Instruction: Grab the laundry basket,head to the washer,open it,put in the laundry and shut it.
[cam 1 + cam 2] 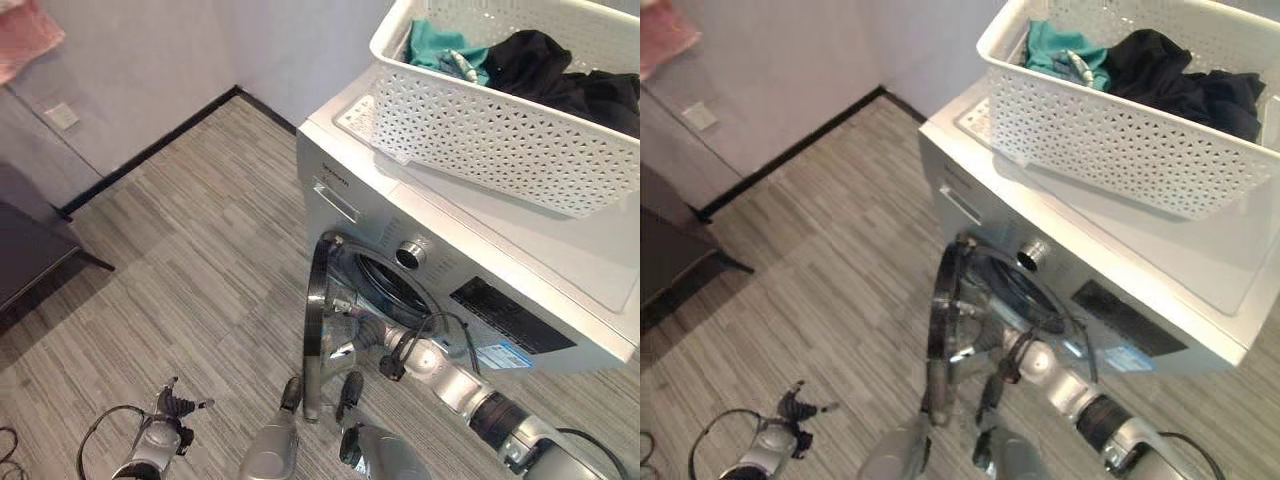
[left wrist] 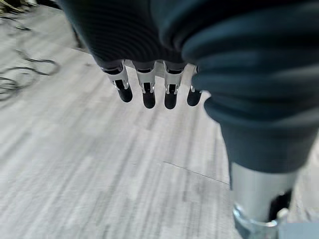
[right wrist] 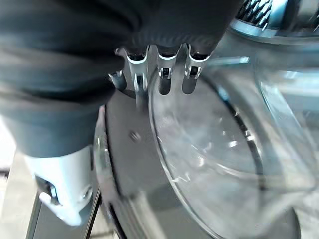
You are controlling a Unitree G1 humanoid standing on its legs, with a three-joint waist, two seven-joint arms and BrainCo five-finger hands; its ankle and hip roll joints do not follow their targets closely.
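One grey plank floor point(image 1: 200, 260), white wall point(image 1: 150, 50)

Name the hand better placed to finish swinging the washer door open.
Right. The right hand is already at the inner side of the half-open door, fingers straight over its glass in the wrist view. The left hand hangs low over the floor, away from the washer.

One washer point(image 1: 520, 290), with one round door point(image 1: 318, 320) and one dial point(image 1: 410, 253). One white basket point(image 1: 480, 130) — in it two kinds of laundry, one teal piece point(image 1: 435, 45) and one black heap point(image 1: 560, 75). Two hands — the left point(image 1: 175, 405), the right point(image 1: 370, 330). One wall socket point(image 1: 62, 116). One pink cloth point(image 1: 25, 35).
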